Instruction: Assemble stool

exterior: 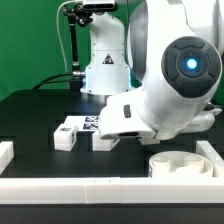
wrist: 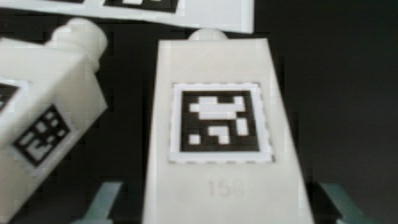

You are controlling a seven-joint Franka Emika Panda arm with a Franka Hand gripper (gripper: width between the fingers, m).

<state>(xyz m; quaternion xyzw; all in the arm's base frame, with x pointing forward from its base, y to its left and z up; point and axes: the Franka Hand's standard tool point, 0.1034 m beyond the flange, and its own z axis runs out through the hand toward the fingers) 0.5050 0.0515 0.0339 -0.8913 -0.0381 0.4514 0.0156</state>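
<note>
- Arching over the scene from the exterior view's 2 o'clock, the arm point(exterior: 175, 70) fills the right half of that view. It bends at its big round joint and slopes down toward 8 o'clock, with its low end over the black table point(exterior: 30, 115) near the middle.
- Just under that low end sits the leg point(exterior: 101, 139), a short white block. Two other legs lie at its 9 o'clock, near but apart, with a tag showing on one.
- The marker board point(exterior: 86, 122) lies flat just behind both legs, at their 12 o'clock.
- The seat point(exterior: 180, 164), a thick white round with a hollow top, sits at the exterior view's 5 o'clock. It is well apart from the legs, in the corner made by the border bars point(exterior: 100, 187).
- In the wrist view, the gripper point(wrist: 219, 200) looks down at a slant on the leg point(wrist: 217, 70). The leg is long and tapers to a small peg at its far end, with a black-and-white tag on its upper face.
- The jaws stand closed on the leg, one grey finger point(wrist: 111, 200) on each side of the leg's broad end. They grip the leg.
- Another leg point(wrist: 45, 105) lies beside the leg at a slant, apart from it, with its own tag partly seen. An edge of the marker board point(wrist: 169, 8) lies beyond the pegs.
- Only the exterior view shows the seat, the border bars and the arm's bend. Only the wrist view shows the jaws and the leg's taper and peg.
</note>
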